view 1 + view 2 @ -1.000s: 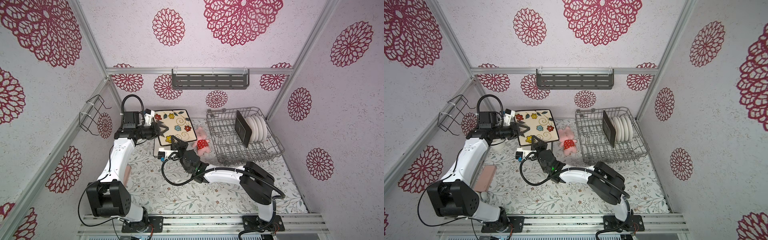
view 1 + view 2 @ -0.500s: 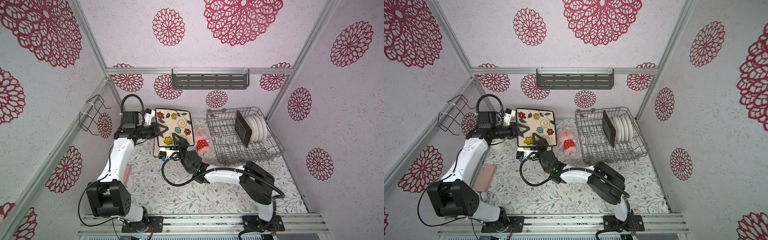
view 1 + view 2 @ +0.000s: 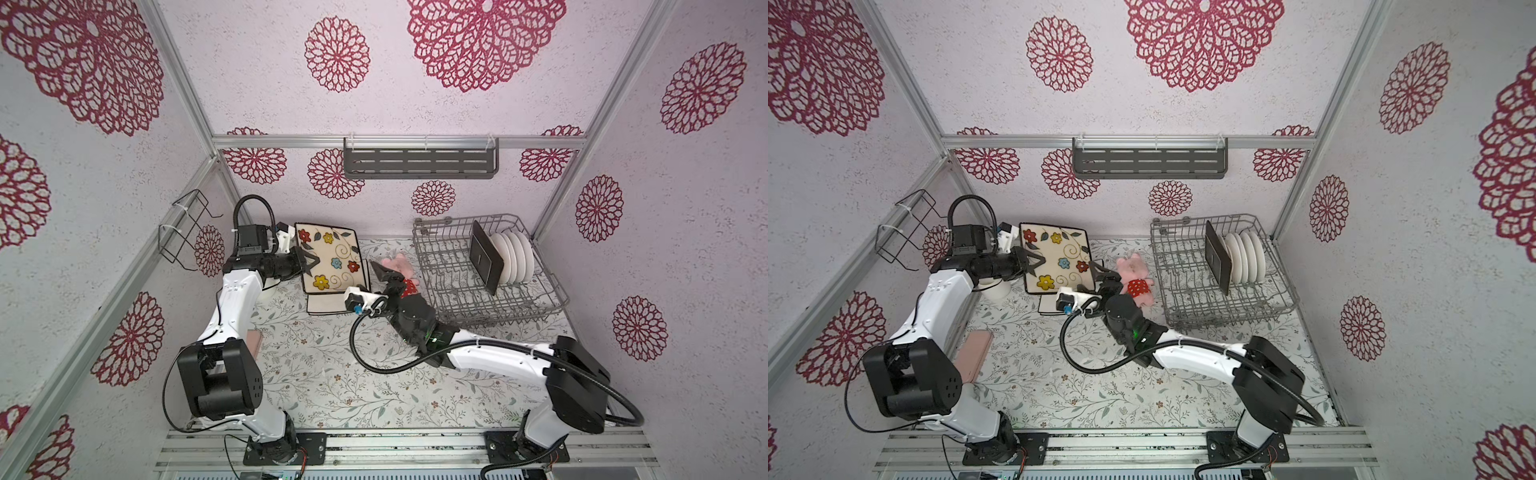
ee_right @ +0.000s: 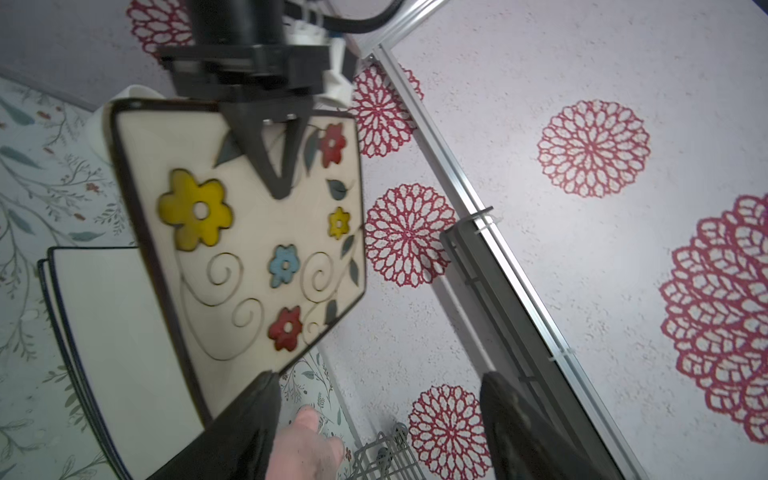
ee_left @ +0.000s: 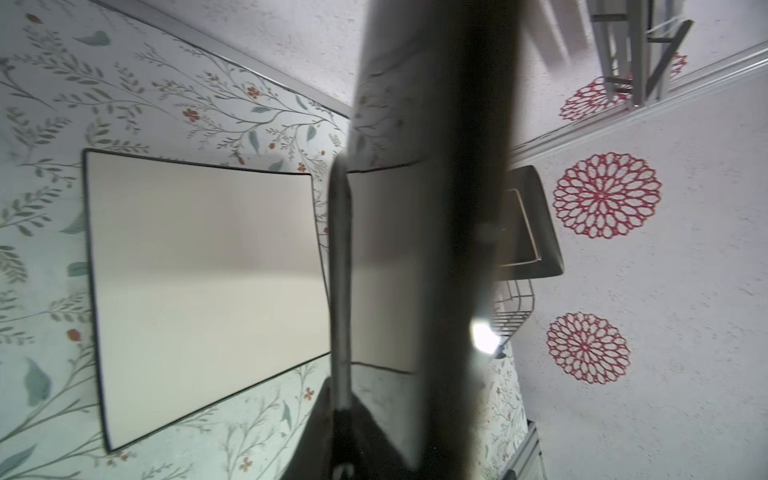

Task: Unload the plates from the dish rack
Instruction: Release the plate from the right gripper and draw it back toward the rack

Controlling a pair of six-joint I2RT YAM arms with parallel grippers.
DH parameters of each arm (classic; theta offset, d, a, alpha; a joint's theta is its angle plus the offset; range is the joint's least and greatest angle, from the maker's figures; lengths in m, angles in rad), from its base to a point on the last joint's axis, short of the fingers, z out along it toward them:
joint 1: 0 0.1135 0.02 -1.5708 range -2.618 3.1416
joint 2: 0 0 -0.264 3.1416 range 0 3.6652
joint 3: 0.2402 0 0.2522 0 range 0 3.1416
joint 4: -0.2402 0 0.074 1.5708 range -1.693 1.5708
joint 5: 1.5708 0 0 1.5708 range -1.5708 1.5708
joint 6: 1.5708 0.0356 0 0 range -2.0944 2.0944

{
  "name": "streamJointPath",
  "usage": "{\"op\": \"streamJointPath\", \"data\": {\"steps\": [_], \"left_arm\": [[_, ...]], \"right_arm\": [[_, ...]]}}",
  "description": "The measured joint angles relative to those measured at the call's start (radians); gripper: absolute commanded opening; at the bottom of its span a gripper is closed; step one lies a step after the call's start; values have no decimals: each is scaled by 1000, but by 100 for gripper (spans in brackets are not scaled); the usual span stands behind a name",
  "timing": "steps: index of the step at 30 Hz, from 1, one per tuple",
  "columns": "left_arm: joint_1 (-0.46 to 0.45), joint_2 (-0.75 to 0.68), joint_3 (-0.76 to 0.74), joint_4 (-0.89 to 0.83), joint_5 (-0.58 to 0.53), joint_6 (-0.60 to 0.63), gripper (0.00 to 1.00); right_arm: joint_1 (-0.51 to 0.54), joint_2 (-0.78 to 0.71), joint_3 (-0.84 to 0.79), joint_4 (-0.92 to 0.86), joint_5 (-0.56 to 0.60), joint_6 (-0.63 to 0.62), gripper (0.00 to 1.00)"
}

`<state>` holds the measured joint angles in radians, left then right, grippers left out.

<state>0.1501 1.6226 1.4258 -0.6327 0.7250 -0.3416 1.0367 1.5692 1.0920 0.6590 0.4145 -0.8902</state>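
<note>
Plates counted in both top views: one cream flowered plate (image 3: 334, 259), tilted above the table (image 3: 332, 374) and pinched at its edge by the clenched left gripper (image 3: 308, 264). One plain cream plate (image 3: 325, 306) flat on the table beneath it. One dark square plate (image 3: 484, 258) and four round white plates (image 3: 515, 255) upright, side by side, inside the dish rack (image 3: 449, 270) toward its right end. Right gripper (image 3: 386, 271) released, jaws spread, between the flowered plate and one pink plush toy (image 3: 1137, 286). One white mug (image 3: 994, 289) under the left arm.

Left wrist view: flowered plate close, blurred, edge-on across the middle. Plain cream plate (image 5: 199, 282) flat on the table behind it, dark square plate (image 5: 532, 224) in the rack beyond.

Right wrist view: left gripper (image 4: 276, 183) clamped on the flowered plate's upper edge. Right gripper's own jaws wide apart, nothing between, one finger just beside the plate's lower corner. Double dark rim on the flat plate; one plate or two, cannot tell.
</note>
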Motion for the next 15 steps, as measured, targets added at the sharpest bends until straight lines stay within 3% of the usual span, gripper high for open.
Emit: {"op": "streamJointPath", "data": {"steps": [7, 15], "left_arm": [[25, 57, 2, -25, -15, 71, 0], [25, 142, 56, -46, 6, 110, 0]], "right_arm": [[-182, -128, 0, -183, -152, 322, 82], [-296, -126, -12, -323, -303, 554, 82]]}}
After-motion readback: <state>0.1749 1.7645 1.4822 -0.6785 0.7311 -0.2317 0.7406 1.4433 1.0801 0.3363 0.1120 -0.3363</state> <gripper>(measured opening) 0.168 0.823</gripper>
